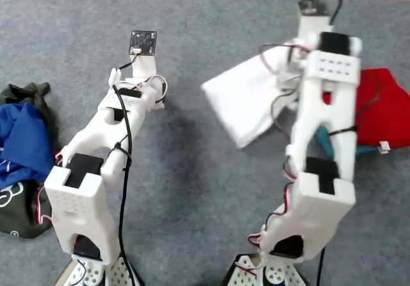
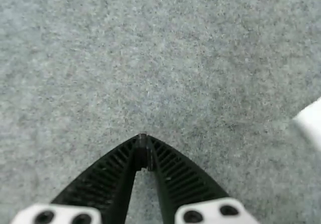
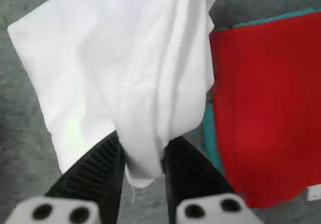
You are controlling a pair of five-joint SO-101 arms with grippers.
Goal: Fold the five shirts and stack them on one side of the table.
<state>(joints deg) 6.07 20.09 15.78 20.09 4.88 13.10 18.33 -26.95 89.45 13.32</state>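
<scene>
White shirt (image 1: 246, 103) is bunched in the right gripper (image 3: 142, 151), w/ the rest spread out btwn the two arms, just beside the red shirt (image 1: 384, 106). Can't tell if the far part rests on the grey table (image 1: 192, 190) or hangs just above it. The right jaws are clamped on a gathered wad of cloth, not a clean edge or corner. The red shirt lies flat on a teal shirt (image 3: 207, 133) at the table's right side, prob. the stack, so two look done.

Risks, as I judge them:
- Grip is on a thick wad. Cloth could slide out mid-move, or extra layers come along & the fold goes crooked.
- White cloth is v. close to the red one. Dragging it that way could catch the red shirt & skew the stack.
- The loose end may rub on the felt-like surface & crease instead of laying flat.
- The right arm's cables hang over the cloth in the high view, so a snag is poss.

Left gripper (image 2: 142, 142) is pinched closed on nothing over bare table, apart from the white shirt. W/ no 2nd hold, a one-arm move may twist the shirt.

Further out, a blue shirt (image 1: 25, 138), a dark green shirt (image 1: 29, 93) & another dark garment (image 1: 19, 215) are heaped unfolded at the table's left edge. The heap is near the left arm, so a wide swing could knock it off.
</scene>
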